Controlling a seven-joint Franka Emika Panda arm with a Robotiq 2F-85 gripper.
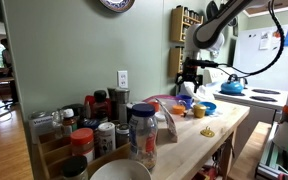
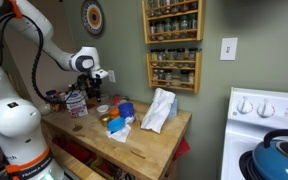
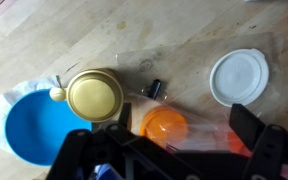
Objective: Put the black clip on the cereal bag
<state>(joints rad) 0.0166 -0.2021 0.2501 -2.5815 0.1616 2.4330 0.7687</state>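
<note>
The black clip [image 3: 154, 88] is small and lies on the wooden table between a gold-lidded jar [image 3: 94, 95] and an orange round object [image 3: 164, 125] under clear plastic. The cereal bag [image 2: 159, 110] is a white bag standing upright by the wall near the stove end of the table; it also shows in an exterior view [image 1: 167, 118]. My gripper [image 3: 164, 140] is open and empty, hovering above the clip area with its fingers either side of the orange object. It shows in both exterior views [image 1: 189, 75] [image 2: 92, 88] above the table's end, away from the bag.
A blue bowl [image 3: 34, 130] and a white lid [image 3: 239, 77] lie near the clip. Several jars [image 1: 104, 125] and a white bowl [image 1: 119, 172] crowd one end of the table. A stove with a blue kettle [image 2: 279, 155] stands beside the table. Spice racks [image 2: 172, 40] hang on the wall.
</note>
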